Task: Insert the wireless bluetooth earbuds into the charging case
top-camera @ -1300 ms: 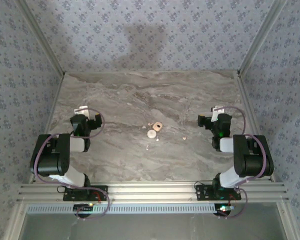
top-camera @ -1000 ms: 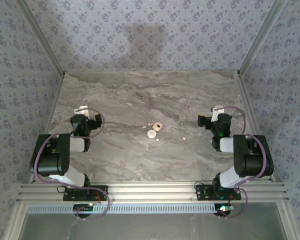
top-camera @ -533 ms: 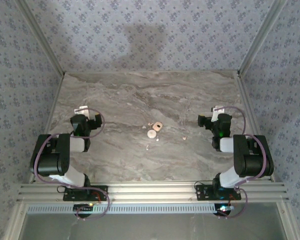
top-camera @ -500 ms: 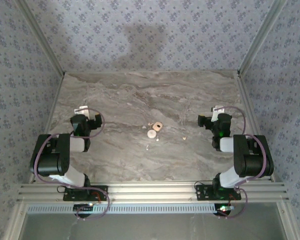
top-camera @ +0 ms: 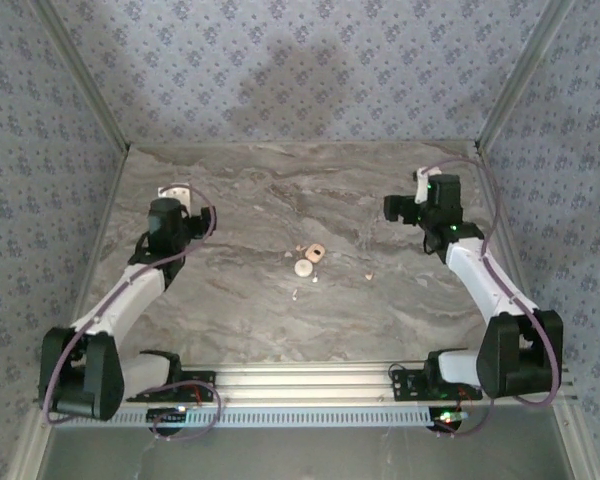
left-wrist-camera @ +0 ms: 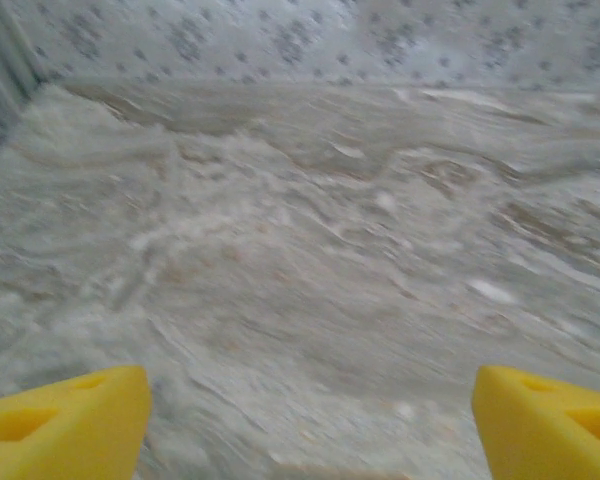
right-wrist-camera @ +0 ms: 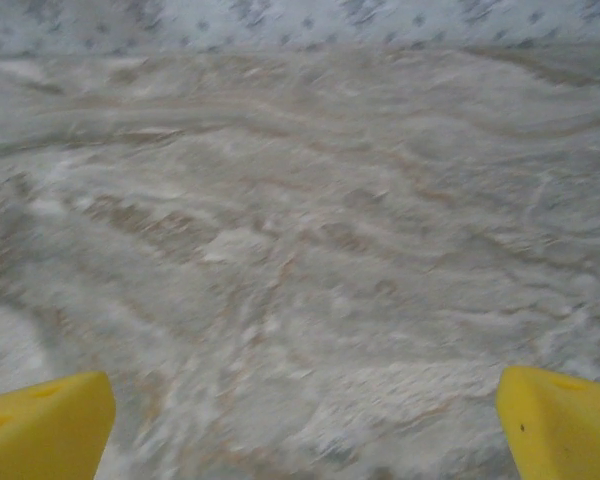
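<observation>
Mid-table, the charging case (top-camera: pixel 303 267) lies opened out, its hollow facing up, with the wireless bluetooth earbuds (top-camera: pixel 296 294) loose nearby, apparently laid out for me to pick up and drop in. Well off to either side, my left gripper (left-wrist-camera: pixel 310 400) and right gripper (right-wrist-camera: pixel 305 410) hover with jaws spread wide, holding and touching nothing

The marbled table (top-camera: pixel 230 320) bears the charging case (top-camera: pixel 308 259) and two earbuds (top-camera: pixel 295 294).
</observation>
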Controlling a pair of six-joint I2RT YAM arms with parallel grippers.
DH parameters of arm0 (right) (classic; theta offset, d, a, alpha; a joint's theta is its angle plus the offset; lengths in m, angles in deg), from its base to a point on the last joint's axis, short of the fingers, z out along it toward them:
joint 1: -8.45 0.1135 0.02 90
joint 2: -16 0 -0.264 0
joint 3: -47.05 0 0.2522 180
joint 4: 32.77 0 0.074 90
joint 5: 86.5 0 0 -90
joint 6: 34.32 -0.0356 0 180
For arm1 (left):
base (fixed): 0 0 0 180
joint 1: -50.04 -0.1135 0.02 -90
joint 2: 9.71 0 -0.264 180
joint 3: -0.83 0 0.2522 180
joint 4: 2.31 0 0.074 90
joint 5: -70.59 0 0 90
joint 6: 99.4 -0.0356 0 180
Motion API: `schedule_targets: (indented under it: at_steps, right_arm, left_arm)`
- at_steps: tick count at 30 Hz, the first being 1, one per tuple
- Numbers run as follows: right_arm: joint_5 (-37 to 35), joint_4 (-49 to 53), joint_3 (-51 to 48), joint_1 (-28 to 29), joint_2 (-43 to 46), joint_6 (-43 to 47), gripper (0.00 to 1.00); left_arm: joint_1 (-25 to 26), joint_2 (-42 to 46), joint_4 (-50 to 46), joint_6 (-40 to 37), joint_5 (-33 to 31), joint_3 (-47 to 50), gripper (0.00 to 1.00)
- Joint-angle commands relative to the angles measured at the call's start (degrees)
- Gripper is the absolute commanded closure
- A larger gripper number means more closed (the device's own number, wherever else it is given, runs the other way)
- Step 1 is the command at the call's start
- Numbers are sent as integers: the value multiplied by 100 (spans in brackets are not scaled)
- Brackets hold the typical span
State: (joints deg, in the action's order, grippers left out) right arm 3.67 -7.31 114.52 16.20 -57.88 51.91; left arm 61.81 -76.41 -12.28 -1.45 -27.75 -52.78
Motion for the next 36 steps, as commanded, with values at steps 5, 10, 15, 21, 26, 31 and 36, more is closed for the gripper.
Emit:
schedule_targets:
  at_steps: [5, 10, 15, 21, 26, 31, 36]
  right_arm:
    - [263, 3180, 847, 1101, -203, -1095, 1]
    - [1130, 3059, 1039, 1928, -539, -1805, 16]
    - [942, 3028, 1410, 2691, -1204, -2262, 20]
    - [846, 3137, 2057, 3037, -2140, -2411, 27]
    - [777, 3332, 2501, 3284, -2879, -2422, 29]
    - [679, 3416, 2882, 3409, -3451, -2404, 34]
    - [652, 3418, 3093, 3493, -3828, -2432, 35]
  left_arm:
    - [747, 507, -2867, 1269, 228, -551, 26]
    - [862, 592, -3489, 2021, 394, -484, 27]
    - [855, 636, -3786, 2233, 376, -396, 27]
    - [853, 573, -3807, 2266, 416, -376, 27]
    - [840, 483, -3758, 2273, 464, -338, 27]
    - [844, 456, -3763, 2272, 533, -383, 27]
    - [844, 408, -3770, 2231, 561, -393, 27]
